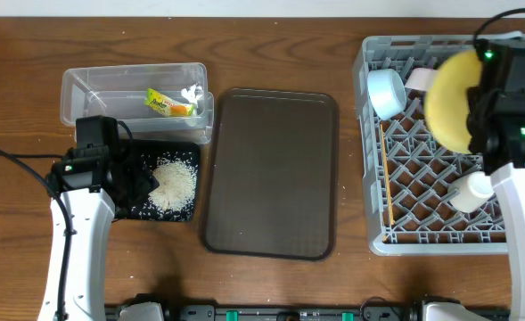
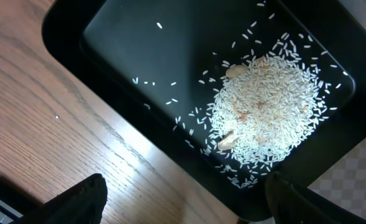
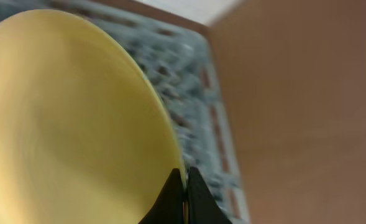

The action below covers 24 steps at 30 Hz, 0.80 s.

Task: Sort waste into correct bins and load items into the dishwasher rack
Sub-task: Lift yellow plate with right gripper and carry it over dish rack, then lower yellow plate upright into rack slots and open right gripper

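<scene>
Held above the grey dishwasher rack (image 1: 369, 143), a round yellow plate (image 1: 452, 98) stands on edge, its rim pinched by the clenched right end effector (image 1: 479, 100).

Left wrist view: the left end effector (image 2: 186, 208) hovers released over rice (image 2: 266, 109) heaped in the black tray (image 2: 127, 56).

Right wrist view: fingertips (image 3: 169, 198) bite the plate's thin rim. It looks stiff, glossy, probably slippery and breakable, so the rim seems the place to grip.

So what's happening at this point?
The right tool is shut on the rim of the yellow plate, holding it tilted over the dishwasher rack, which already holds the light blue bowl, cup and chopsticks. The left tool hangs open over the black tray, where the rice lies heaped. The snack wrapper and paper scrap are in the clear tub.
</scene>
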{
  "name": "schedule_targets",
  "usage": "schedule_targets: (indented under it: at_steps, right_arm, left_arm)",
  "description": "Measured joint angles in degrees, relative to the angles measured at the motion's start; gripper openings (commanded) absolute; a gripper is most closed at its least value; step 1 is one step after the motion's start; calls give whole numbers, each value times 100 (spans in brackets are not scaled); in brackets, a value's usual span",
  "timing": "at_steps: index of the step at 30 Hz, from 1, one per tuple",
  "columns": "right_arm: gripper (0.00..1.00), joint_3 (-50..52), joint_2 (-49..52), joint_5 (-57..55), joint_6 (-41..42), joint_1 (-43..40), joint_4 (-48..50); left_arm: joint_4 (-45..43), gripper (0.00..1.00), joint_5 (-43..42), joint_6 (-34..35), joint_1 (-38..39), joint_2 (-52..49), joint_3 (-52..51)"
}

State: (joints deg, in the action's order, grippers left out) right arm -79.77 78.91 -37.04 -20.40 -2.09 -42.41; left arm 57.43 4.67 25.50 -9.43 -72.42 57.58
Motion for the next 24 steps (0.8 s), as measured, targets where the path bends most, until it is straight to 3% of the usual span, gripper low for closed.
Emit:
schedule_targets:
  at_steps: [10, 22, 23, 24]
  right_arm:
    - [1, 0, 254, -214, -275, -105, -382]
    - [2, 0, 1058, -164, 299, -94, -503]
    - [6, 0, 1071, 0, 391, -83, -514]
    - [18, 0, 1073, 140, 498, -68, -516]
  left_arm:
    - [0, 84, 0, 2, 0, 0, 0]
    - [0, 84, 0, 2, 0, 0, 0]
    - [0, 84, 0, 2, -2, 0, 0]
    - [0, 84, 0, 2, 0, 0, 0]
